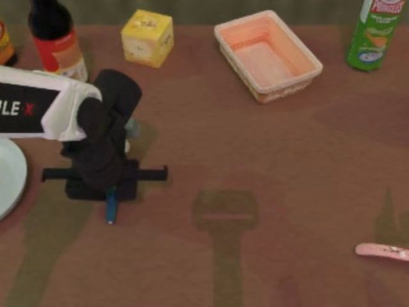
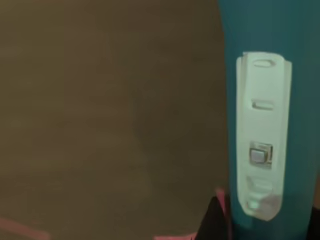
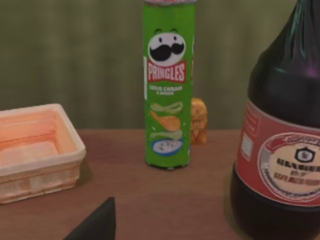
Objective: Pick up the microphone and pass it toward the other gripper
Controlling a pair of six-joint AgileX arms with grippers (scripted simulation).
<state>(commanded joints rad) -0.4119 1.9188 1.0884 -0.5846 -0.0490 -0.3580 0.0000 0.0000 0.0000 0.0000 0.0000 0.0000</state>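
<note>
The microphone lies at the table's left; its teal handle end (image 1: 111,208) pokes out toward the front edge from under my left gripper (image 1: 108,185). In the left wrist view the teal handle with its white switch panel (image 2: 260,135) fills the space between two black fingers (image 2: 215,222), which press on both sides. The head is hidden under the wrist. My right gripper, the other gripper, is outside the top view. The right wrist view shows only a black tip of it (image 3: 100,222).
Along the back stand a dark sauce bottle (image 1: 56,38), a yellow box (image 1: 148,37), a pink-orange basket (image 1: 267,54) and a green Pringles can (image 1: 374,32). A white plate (image 1: 9,176) sits at the left edge. A pink flat stick (image 1: 382,251) lies front right.
</note>
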